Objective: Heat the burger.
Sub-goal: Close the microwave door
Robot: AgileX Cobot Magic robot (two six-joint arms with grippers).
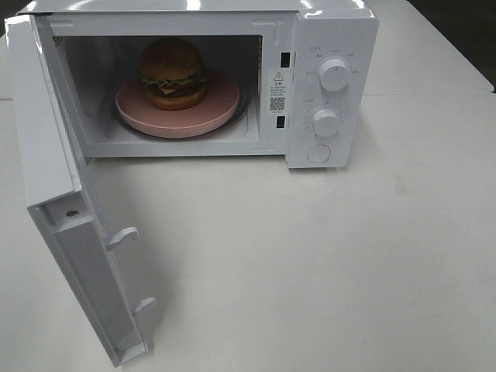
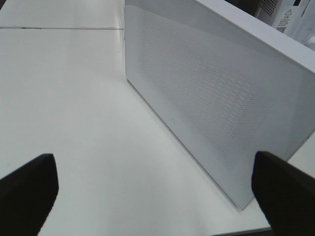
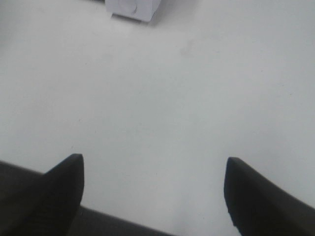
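Observation:
The burger (image 1: 173,72), with its brown domed bun, green lettuce and dark patty, sits on a pink plate (image 1: 221,103) inside the white microwave (image 1: 333,35). The microwave door (image 1: 66,201) hangs wide open toward the front left. Neither arm shows in the exterior high view. In the left wrist view my left gripper (image 2: 155,189) is open, its dark fingertips (image 2: 27,189) spread wide before the outer face of the door (image 2: 211,93). In the right wrist view my right gripper (image 3: 155,189) is open over bare table with nothing between its fingers.
The microwave's control panel has two round knobs (image 1: 334,74) and a button (image 1: 318,153) on its right side. A corner of the microwave (image 3: 133,9) shows far off in the right wrist view. The white table (image 1: 325,263) spreads in front.

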